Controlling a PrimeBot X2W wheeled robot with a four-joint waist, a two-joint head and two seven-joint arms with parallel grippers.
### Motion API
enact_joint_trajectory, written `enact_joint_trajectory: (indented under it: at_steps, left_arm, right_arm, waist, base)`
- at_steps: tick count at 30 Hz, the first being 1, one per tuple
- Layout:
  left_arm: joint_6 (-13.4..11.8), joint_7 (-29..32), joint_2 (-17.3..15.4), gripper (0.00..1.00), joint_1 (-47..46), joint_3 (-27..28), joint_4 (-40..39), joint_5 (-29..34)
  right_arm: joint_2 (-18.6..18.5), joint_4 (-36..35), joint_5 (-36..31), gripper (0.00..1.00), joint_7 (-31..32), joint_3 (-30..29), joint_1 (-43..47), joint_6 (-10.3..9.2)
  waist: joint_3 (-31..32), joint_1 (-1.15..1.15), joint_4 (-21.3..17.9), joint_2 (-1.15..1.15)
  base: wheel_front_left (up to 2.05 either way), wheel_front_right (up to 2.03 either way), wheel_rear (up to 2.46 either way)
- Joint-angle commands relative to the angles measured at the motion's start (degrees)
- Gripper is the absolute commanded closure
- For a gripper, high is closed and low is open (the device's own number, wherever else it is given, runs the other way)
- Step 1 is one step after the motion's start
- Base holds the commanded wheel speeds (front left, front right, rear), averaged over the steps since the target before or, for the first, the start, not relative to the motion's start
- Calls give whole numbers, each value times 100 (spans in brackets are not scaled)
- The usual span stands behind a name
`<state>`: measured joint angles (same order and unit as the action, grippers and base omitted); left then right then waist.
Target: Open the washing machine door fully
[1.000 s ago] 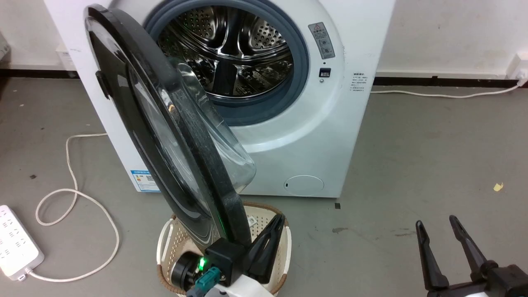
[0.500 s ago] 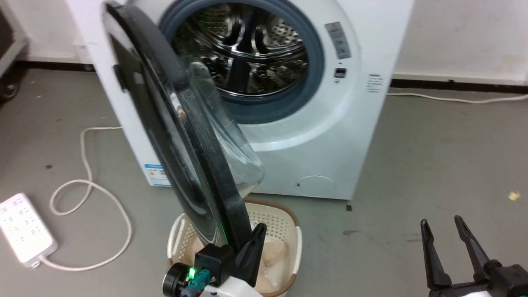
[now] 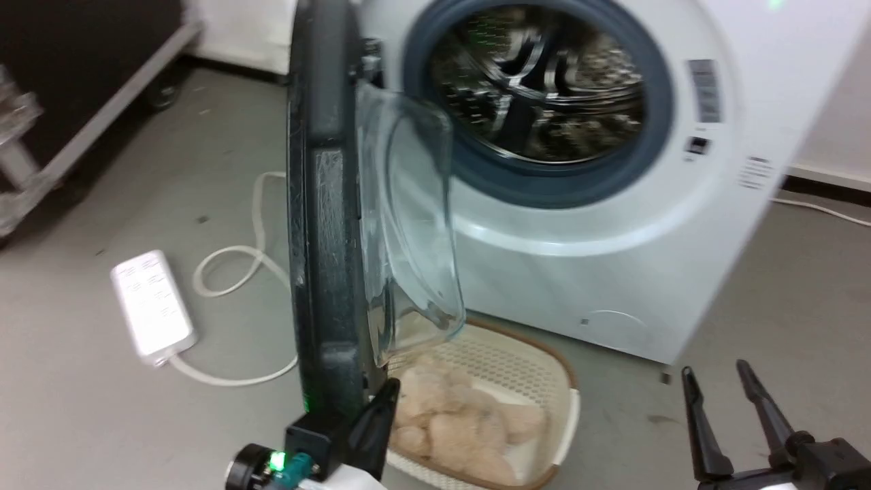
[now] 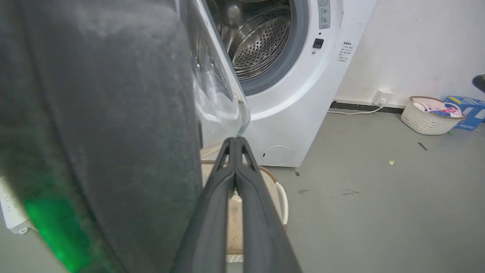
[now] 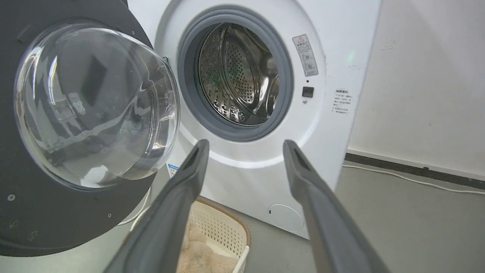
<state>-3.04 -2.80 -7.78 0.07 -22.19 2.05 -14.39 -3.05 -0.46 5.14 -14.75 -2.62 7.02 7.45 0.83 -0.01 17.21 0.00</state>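
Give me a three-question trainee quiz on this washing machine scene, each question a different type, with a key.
1. True or false: the right gripper is shut.
2. Multiple choice: the washing machine door is A) shut against the machine, B) swung open, seen edge-on in the head view, C) lying flat on the floor.
3. Fill in the blank: the left gripper has its two fingers pressed ____, next to the door's edge.

Key: 1 false; 2 B; 3 together.
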Motion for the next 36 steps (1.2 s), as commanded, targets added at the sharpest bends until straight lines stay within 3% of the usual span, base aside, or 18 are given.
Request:
enact_joint_trajectory:
  at_steps: [1,9,15,19,27,36]
  left_arm:
    - [-35,-4,-14,100,39,42,-21,-28]
    - [-307,-46,-369,100,-112,771,-131,-248]
    - [-395,111,-854,100,-412,1565,-120,-609]
    - [-430,263,-1356,100,-778,2177,3,-816]
    - [-204,429,-2189,100,-1551,3006,793,-1296]
    - [71,189,-2633,100,-2163,3303,2008,-1525]
  right_arm:
    - [17,4,21,0,-25,-5,19,3]
    - [17,-33,-124,0,-25,185,-228,3]
    - [17,-64,-285,0,-25,182,-408,3]
    - [15,-89,-429,0,-20,165,-582,3]
    - [-103,-184,-466,0,42,59,-845,3]
    - [-191,-243,-445,0,88,33,-999,3]
  waist:
    - [-71,1,268,0]
    - [-528,1,579,0]
    - [-1003,1,573,0]
    - [-1318,1,494,0]
    - [-1763,1,300,0]
    - [-1978,1,98,0]
  base:
    - [0,0,0]
    - [0,0,0]
    - [0,0,0]
    - [0,0,0]
    - [0,0,0]
    - [0,0,0]
